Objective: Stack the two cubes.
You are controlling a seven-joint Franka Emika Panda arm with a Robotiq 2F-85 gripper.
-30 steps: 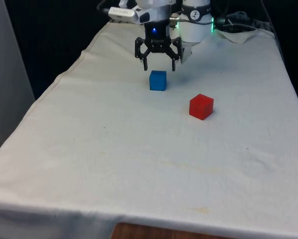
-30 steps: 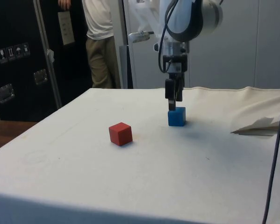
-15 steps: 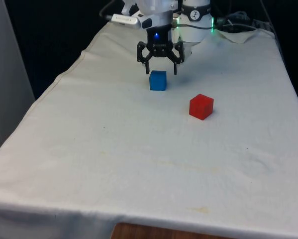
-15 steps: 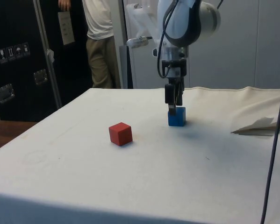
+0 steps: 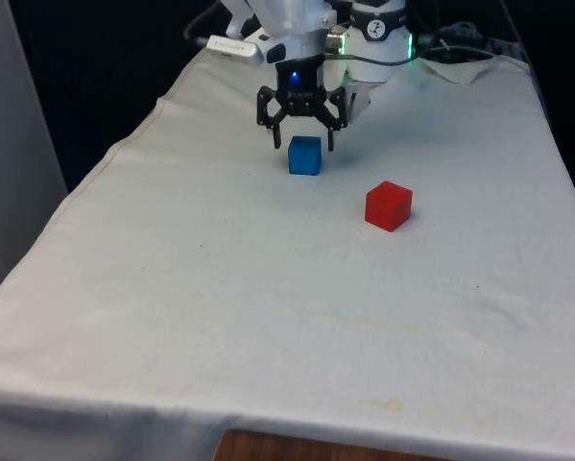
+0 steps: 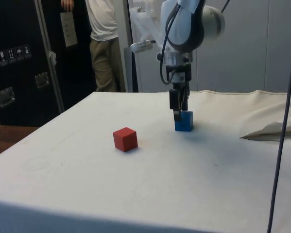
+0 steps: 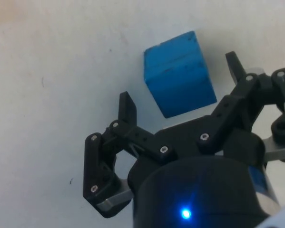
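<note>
**Stack not yet begun: both cubes on the cloth**

The black two-finger gripper (image 5: pixel 301 146) hung spread and empty just over the small blue cube (image 5: pixel 304 155), far on the white tablecloth (image 5: pixel 220 307). The red cube (image 5: pixel 389 206) sat apart, nearer, toward the front view's right. Grasping, lifting and stacking remained.

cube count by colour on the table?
Blue cube: 1
Red cube: 1
Total: 2
</note>
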